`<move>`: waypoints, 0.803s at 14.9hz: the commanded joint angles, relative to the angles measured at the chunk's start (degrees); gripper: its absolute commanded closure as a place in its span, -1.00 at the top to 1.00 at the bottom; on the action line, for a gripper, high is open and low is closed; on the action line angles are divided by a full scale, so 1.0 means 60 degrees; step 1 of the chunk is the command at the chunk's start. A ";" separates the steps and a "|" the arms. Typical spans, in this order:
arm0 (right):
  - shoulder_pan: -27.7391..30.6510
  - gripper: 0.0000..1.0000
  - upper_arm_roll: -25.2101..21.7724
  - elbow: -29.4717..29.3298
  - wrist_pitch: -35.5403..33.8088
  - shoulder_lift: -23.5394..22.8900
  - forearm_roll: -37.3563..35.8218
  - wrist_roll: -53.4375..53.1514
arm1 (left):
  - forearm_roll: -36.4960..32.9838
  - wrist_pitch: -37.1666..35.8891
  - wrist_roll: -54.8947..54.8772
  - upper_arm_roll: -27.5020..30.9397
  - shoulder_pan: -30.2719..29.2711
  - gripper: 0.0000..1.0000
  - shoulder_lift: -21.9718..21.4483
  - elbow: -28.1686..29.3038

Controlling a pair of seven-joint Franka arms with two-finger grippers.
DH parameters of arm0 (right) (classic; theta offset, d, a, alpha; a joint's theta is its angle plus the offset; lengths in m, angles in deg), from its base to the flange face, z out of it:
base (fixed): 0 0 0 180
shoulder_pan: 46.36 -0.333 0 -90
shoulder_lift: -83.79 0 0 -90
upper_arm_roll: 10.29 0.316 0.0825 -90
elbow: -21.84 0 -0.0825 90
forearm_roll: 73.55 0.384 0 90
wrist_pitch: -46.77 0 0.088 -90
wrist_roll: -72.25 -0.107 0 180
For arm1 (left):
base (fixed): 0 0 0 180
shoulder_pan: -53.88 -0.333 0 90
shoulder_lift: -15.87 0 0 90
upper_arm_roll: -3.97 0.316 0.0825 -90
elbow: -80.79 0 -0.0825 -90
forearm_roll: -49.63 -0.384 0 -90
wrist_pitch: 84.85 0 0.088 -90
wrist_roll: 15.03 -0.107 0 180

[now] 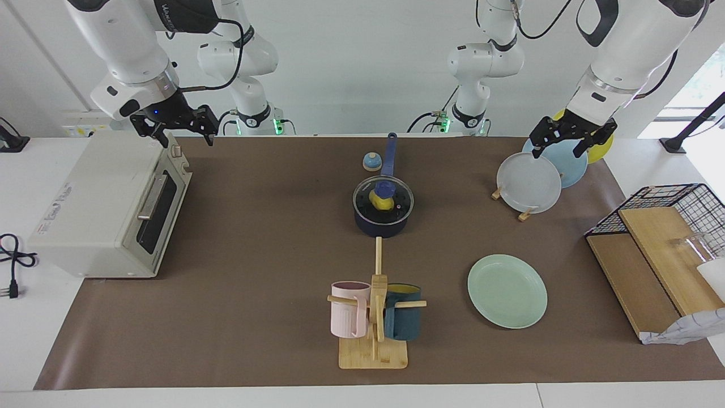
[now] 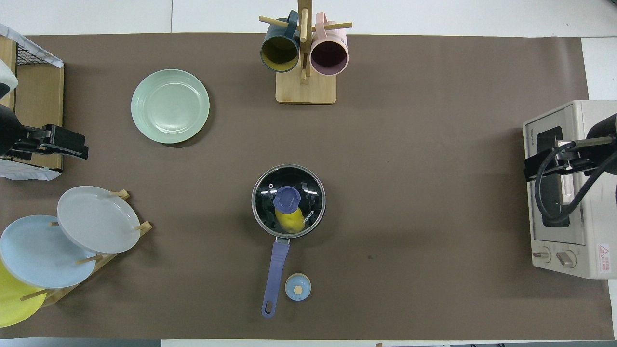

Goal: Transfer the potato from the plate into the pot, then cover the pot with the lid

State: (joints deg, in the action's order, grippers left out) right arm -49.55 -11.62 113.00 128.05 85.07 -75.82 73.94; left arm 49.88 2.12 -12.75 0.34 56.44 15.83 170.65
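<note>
The dark navy pot stands at the middle of the brown mat, its long blue handle pointing toward the robots. The glass lid with its blue knob rests on the pot. Through the glass the yellow potato shows inside. The mint-green plate lies bare, farther from the robots, toward the left arm's end. My right gripper hangs open over the toaster oven's corner, holding nothing. Beside the plate rack my left gripper is open too, and the left arm waits.
A toaster oven sits at the right arm's end. A mug tree with a pink and a teal mug stands farther out than the pot. A rack of plates, a small blue bell, and a wire basket with wooden boards also stand here.
</note>
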 commanded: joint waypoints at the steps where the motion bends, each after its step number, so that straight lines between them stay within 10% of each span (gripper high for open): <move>1: 0.0019 1.00 -0.0029 0.0040 0.0076 0.0021 0.0115 0.0156 | -0.0100 -0.0139 -0.0028 0.0019 -0.0002 1.00 -0.0111 0.0038; 12: 0.0254 1.00 -0.0014 0.0128 0.0281 -0.0023 0.0379 0.0142 | -0.0100 -0.0139 -0.0028 0.0019 -0.0016 1.00 -0.0111 0.0038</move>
State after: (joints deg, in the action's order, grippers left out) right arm -48.73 -11.76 113.05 128.73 84.81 -75.22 73.94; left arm 49.88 2.11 -12.75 0.34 56.44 15.83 170.65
